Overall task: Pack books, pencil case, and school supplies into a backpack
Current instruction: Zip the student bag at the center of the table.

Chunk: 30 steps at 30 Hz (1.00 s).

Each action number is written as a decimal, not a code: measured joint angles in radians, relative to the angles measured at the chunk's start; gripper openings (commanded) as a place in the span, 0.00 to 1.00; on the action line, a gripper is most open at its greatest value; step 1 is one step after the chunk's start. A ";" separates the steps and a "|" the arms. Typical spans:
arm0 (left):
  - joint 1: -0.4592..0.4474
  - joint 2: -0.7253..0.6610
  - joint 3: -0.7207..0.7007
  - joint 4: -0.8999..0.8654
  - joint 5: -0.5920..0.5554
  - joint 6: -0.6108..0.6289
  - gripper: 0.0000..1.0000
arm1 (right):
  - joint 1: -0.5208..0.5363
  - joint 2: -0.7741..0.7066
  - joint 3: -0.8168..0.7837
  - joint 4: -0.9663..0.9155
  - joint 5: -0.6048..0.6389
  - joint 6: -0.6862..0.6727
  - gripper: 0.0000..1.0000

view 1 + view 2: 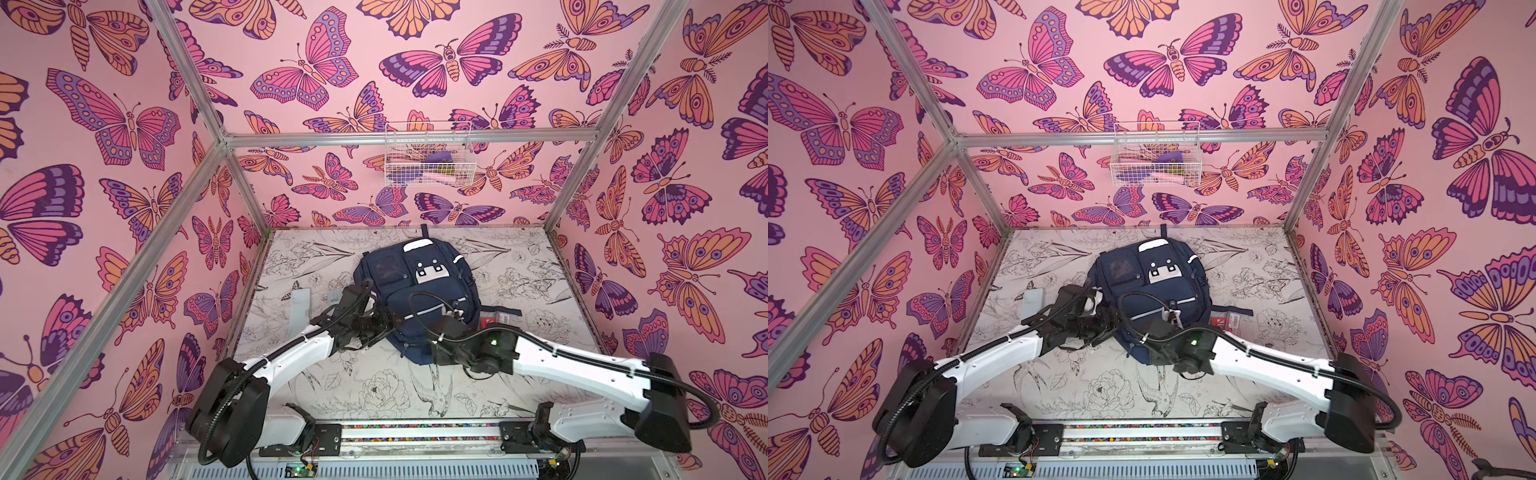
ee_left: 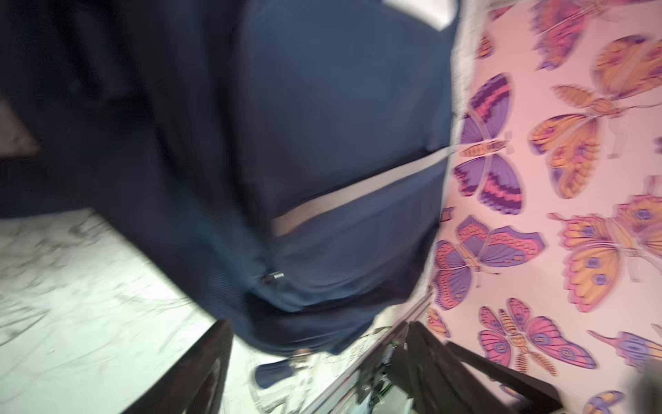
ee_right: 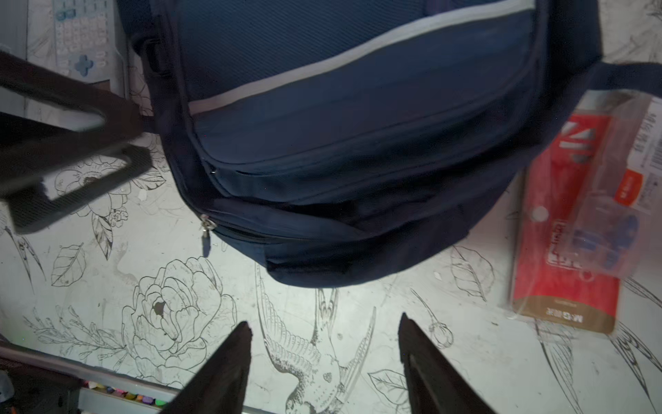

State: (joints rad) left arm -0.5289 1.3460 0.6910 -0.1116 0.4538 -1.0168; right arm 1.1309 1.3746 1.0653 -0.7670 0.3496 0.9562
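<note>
White flower-printed tabletop [image 1: 374, 390] carries the large navy-blue fabric backpack [image 1: 432, 291], centre, front up; visible zips look closed. Packing seems barely begun: the red plastic-wrapped supply packet [image 3: 569, 215] and pale grey calculator [image 3: 82, 43] lie outside, either side of it. No books seen. Only the right wrist view shows the calculator keys. Both tools are empty, jaws apart: right tool [image 3: 324, 322], left tool [image 2: 322, 372].

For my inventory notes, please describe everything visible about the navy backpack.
The backpack is navy woven fabric with pale reflective stripes, several zipped front pockets and a white patch with dark dots. It lies flat, front up, on the flower-printed table, near its middle. A red packet lies beside it.
</note>
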 measured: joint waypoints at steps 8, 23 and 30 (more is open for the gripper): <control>0.026 0.098 -0.061 0.096 0.048 -0.133 0.61 | 0.083 0.208 0.137 0.012 0.024 0.000 0.60; 0.038 0.186 -0.108 0.341 0.150 -0.259 0.10 | 0.079 0.266 0.096 0.193 -0.033 0.031 0.45; 0.038 0.186 -0.115 0.370 0.164 -0.272 0.07 | 0.020 0.281 0.047 0.244 -0.050 0.076 0.34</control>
State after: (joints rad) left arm -0.4911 1.5318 0.5762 0.2588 0.6182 -1.2888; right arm 1.1511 1.6554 1.1126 -0.5228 0.3000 1.0317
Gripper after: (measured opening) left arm 0.082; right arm 0.361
